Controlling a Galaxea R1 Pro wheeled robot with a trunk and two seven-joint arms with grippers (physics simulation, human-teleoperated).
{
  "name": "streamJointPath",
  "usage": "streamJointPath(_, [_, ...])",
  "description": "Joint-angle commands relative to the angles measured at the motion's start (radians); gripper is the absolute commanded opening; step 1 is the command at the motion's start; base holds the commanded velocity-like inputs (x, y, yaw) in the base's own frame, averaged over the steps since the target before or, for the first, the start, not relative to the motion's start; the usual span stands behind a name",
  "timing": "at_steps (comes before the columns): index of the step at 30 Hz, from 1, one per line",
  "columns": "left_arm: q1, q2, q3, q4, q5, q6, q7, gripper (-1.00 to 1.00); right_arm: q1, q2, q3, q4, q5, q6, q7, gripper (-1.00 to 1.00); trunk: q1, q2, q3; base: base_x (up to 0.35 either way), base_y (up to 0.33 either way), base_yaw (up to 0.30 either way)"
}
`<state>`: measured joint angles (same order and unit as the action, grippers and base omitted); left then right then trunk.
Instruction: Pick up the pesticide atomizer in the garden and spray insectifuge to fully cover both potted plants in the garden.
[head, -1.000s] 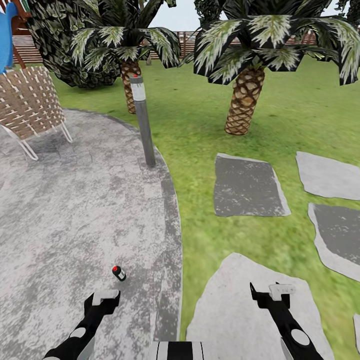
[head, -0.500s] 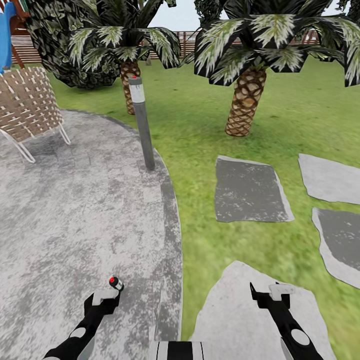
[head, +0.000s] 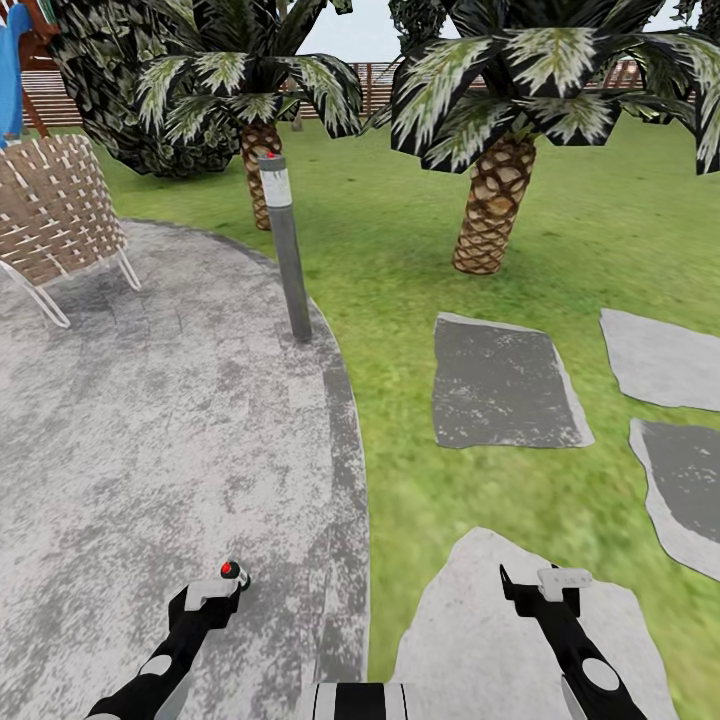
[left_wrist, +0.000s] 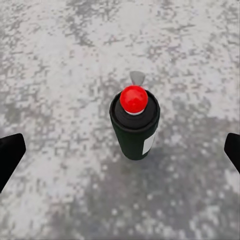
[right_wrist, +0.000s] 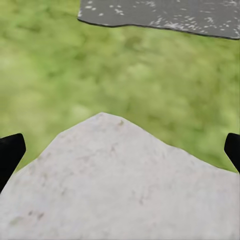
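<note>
Grass (head: 420, 250) lay green past the round grey stone patio (head: 150, 430). The pesticide atomizer (head: 235, 574) stood upright on the patio, at about 7 o'clock in the head view, just in front of the left claw (head: 208, 596). From the left wrist view, the dark bottle (left_wrist: 135, 125) with its red tip sat in the middle, between the two black fingertips (left_wrist: 10, 155), and they did not touch it. The left claw was wide open. The right claw (head: 548, 586) hung at about 5 o'clock over a pale stepping stone (head: 470, 620), and it was wide open too, holding nothing. A tall grey lamp post (head: 287, 245) stood at the patio's edge near 11 o'clock. A woven chair (head: 55, 215) sat at 10 o'clock. Two palm trees (head: 490, 200) grew at about 11 and 1 o'clock.
</note>
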<state>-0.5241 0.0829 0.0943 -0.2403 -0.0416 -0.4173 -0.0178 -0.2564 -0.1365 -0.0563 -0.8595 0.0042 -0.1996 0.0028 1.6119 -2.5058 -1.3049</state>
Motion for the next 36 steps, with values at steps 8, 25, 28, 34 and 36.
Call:
streamJointPath(8, [-0.001,-0.002,0.006,0.001,-0.004,-0.004,-0.001,1.0,0.0,0.0,0.0,0.001,0.0,-0.003,0.0,1.0,0.002,-0.001,-0.016,0.001,0.001,0.0])
streamJointPath(25, [-0.001,-0.002,0.007,0.001,-0.004,-0.005,-0.001,1.0,-0.001,0.0,0.0,0.001,0.0,-0.003,0.0,1.0,0.009,-0.005,-0.102,0.0,0.0,0.0])
streamJointPath(28, [-0.001,-0.002,0.006,0.001,-0.004,-0.005,-0.001,1.0,0.0,0.0,0.0,0.001,0.0,-0.003,0.0,1.0,0.01,-0.005,-0.11,0.0,0.0,0.0])
streamJointPath(34, [-0.001,-0.001,0.007,0.001,-0.004,-0.005,-0.001,1.0,0.0,0.001,0.0,0.003,0.005,-0.003,-0.001,1.0,0.01,-0.005,-0.111,0.0,0.0,0.0])
streamJointPath(36, [-0.001,0.0,0.007,0.001,-0.004,-0.006,-0.001,1.0,0.0,0.001,0.0,0.003,0.006,-0.003,-0.001,1.0,0.01,-0.005,-0.111,0.003,0.0,0.0])
